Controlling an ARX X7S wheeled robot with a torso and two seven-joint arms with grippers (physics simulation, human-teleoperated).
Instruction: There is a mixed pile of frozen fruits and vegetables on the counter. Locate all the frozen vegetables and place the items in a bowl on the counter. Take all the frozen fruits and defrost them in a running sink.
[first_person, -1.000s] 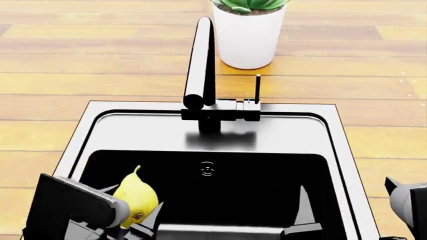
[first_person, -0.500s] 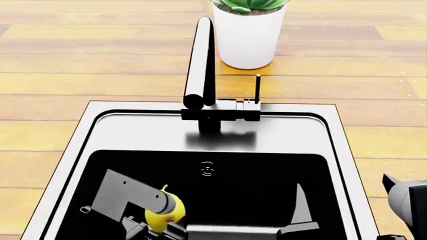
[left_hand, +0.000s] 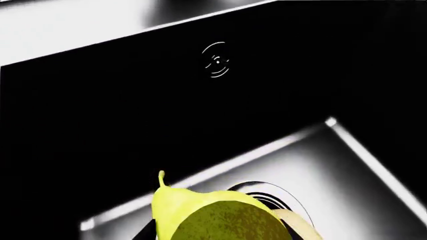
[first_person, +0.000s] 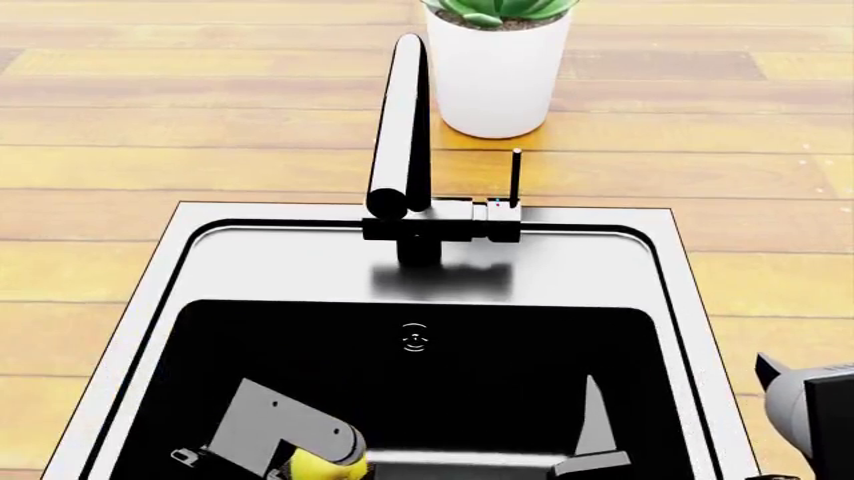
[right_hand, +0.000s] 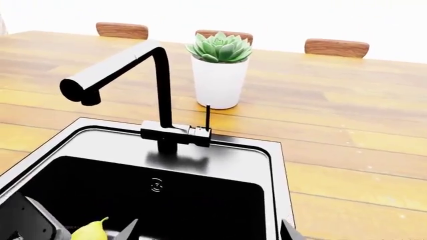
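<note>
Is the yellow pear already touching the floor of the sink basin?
Cannot tell. The left wrist view shows the pear over the sink floor, but its underside is hidden.

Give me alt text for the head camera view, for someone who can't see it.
The left end effector lowers a yellow pear into the black basin of a steel-rimmed sink, at the picture's bottom edge. Behind stand a black faucet and a white plant pot on the wooden counter.

A yellow-green pear (left_hand: 213, 220), seemingly held, hangs over the sink's black basin (left_hand: 100, 125).
</note>
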